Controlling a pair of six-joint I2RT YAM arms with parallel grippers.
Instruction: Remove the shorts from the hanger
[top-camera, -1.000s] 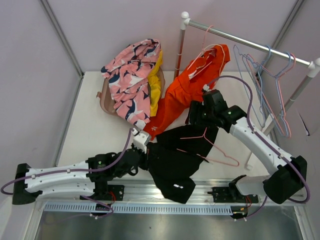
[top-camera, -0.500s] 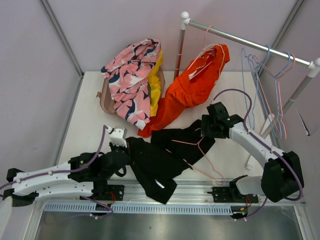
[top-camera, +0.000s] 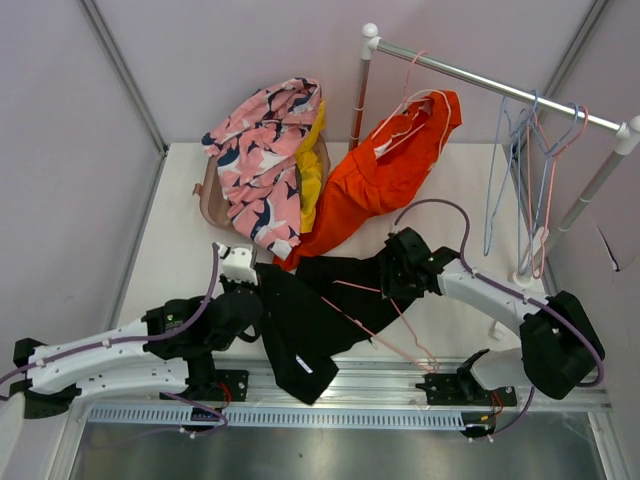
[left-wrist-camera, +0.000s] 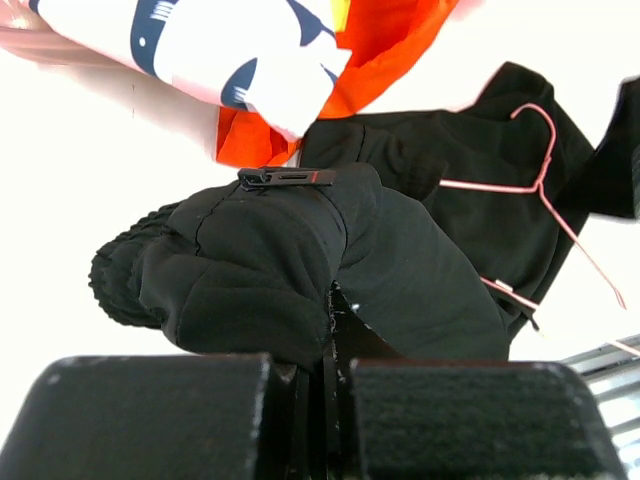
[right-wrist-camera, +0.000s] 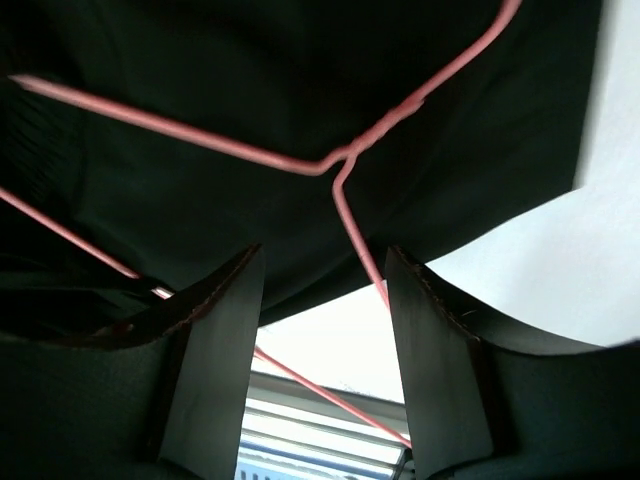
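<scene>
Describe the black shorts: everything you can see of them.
The black shorts are plain, soft, matte cloth. They are crumpled, their left part held up off the white table and their right part lying on it, with their near end over the front rail, where a small white mark shows. A pink wire hanger lies across them; whether it is clipped on cannot be told. The left claw is shut on a bunched fold at their left end. The right claw is open over the cloth, straddling the hanger's wire.
</scene>
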